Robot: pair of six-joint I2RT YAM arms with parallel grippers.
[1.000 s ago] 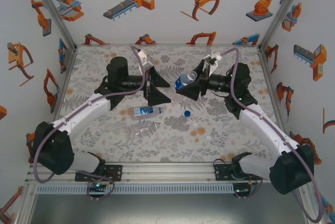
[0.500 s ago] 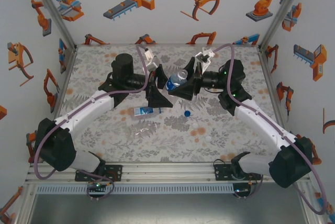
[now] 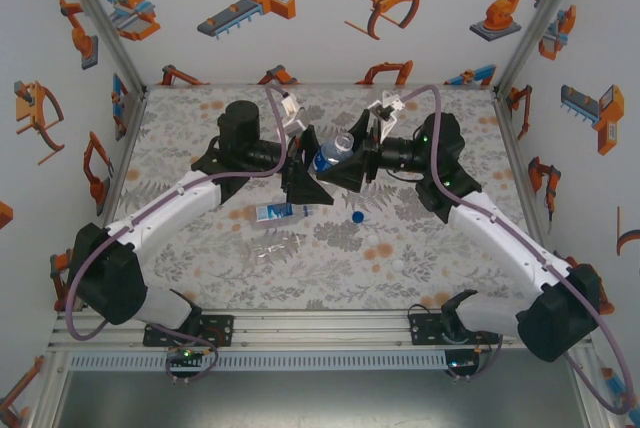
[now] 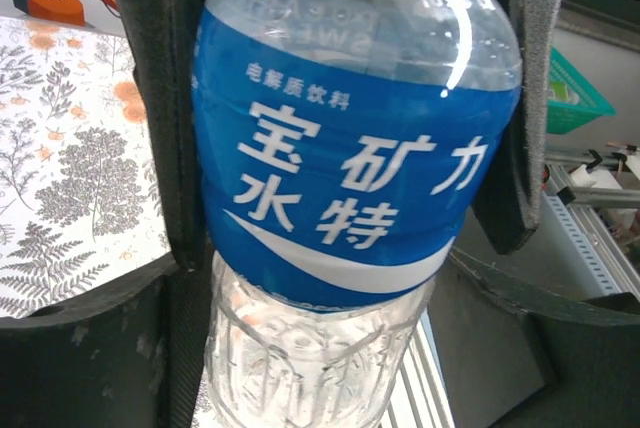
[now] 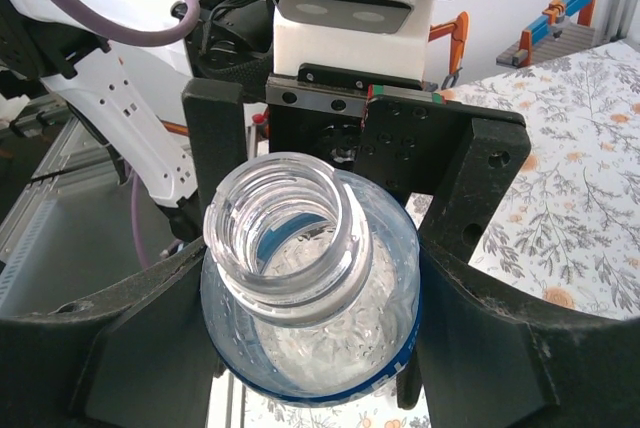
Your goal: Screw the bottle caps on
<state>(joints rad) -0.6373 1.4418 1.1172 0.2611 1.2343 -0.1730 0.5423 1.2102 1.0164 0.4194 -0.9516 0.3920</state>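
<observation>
Right now, mid-handover by the look of it: labelled bottle [image 4: 350, 198] up off the surface [image 3: 320, 283], above its middle, between the two arms. Clenched on it at the label and shoulder, the right pincer [image 3: 345, 161], with the open neck [image 5: 285, 233] facing back toward that wrist and no cap on. Set around the clear ribbed lower body, the left pincer [image 3: 310, 170]; cannot tell whether pressing on the plastic or merely flanking it.

To do this step well: close the left pincer squarely on the ribbed body, low enough to leave neck and shoulder free. Squeeze gently, to avoid buckling the thin wall and twisting the bottle. Release on the right only after securing the left grip, then back straight out along the bottle's axis, clear of the threads. After that, turn the mouth to a reachable angle and hold steady for capping.

Down on the surface, waiting: blue cap [image 3: 357, 216], white caps [image 3: 372, 239] near it, a second labelled bottle [image 3: 277, 212] lying on its side, and a bare clear one [image 3: 275, 245] just beside it on the near side, all apart from both pincers.
</observation>
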